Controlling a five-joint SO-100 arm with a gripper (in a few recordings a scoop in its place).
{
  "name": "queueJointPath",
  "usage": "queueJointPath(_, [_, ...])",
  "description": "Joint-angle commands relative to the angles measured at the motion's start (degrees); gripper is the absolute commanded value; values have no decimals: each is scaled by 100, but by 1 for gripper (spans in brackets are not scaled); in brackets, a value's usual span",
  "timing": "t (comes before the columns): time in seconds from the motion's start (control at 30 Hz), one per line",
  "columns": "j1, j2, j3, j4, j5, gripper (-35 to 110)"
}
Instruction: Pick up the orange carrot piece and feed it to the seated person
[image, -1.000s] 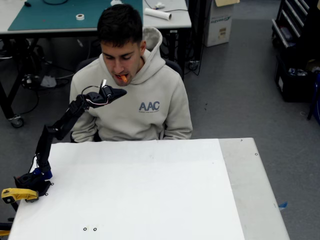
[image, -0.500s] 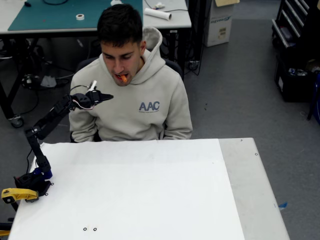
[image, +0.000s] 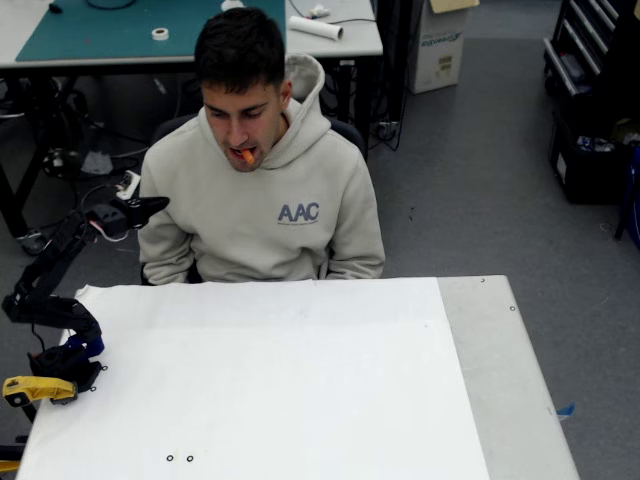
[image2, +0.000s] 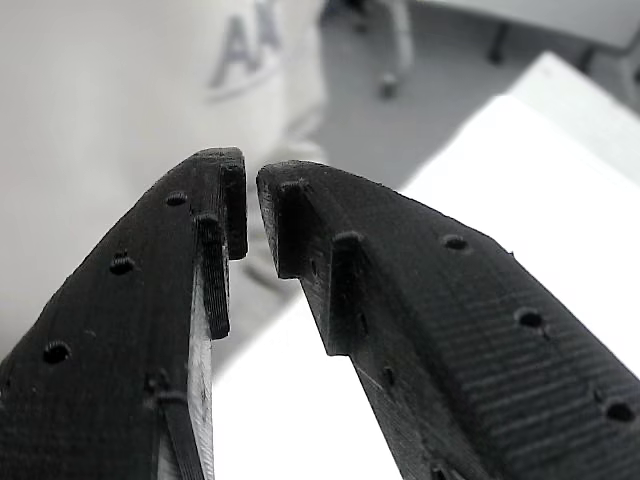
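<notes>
Fingers (image2: 225, 215) of the black gripper (image2: 250, 205) sit nearly closed in the wrist view, a thin gap between the tips and nothing held between them. In the fixed view the gripper (image: 140, 208) hangs at the left of the frame, beside the shoulder of the seated person (image: 262, 190) and well apart from the face, its tips pointing toward the beige hooded sweatshirt. The orange carrot piece (image: 246, 156) is in the person's mouth, one end sticking out between the lips, so the feeding step looks done and the empty gripper has no reason to be near the face. The white table (image: 300, 380) across the lower frame carries only the arm's base at its left edge, next to a yellow clamp (image: 35, 388). Grey floor, a workbench with a green mat (image: 120, 30) and a cardboard box (image: 440, 40) lie behind.
</notes>
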Motion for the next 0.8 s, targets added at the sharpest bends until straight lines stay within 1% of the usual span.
queueJointPath(0.0, [18, 1266, 835, -53, 835, -3])
queueJointPath(0.1, [18, 1846, 1433, -53, 1459, -3])
queueJointPath(0.23, [18, 2443, 2153, 9, 1916, -3])
queueJointPath(0.57, [18, 3841, 3894, -35, 1951, -2])
queueJointPath(0.77, [18, 3902, 4562, 18, 1934, -2])
